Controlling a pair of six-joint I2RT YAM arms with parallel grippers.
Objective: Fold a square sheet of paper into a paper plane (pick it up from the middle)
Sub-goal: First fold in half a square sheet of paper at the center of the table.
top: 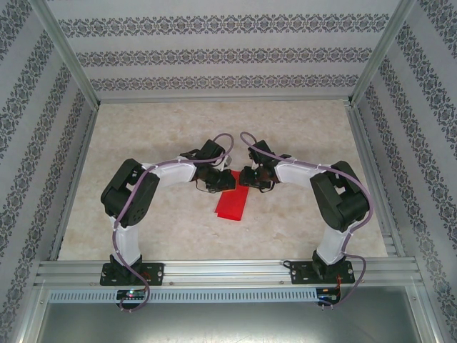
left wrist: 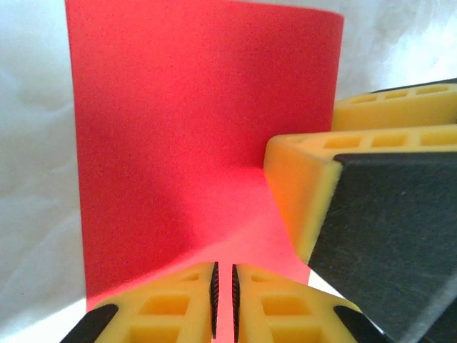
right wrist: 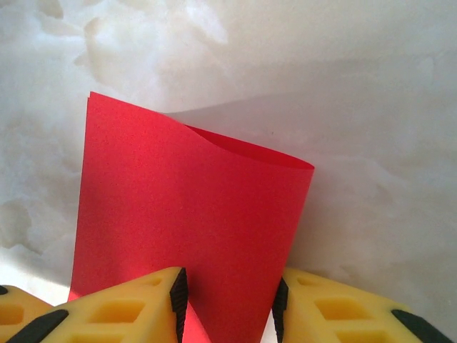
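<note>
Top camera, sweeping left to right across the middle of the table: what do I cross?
In order: left arm → left pincer → red sheet of paper → right pincer → right arm.

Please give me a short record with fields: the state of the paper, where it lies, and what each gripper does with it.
paper: red, bent over on itself; the bend is rounded, not creased
place: middle of the table, between both arms
left gripper: jaws slightly apart over the paper
right gripper: jaws apart, the bent paper between them
</note>
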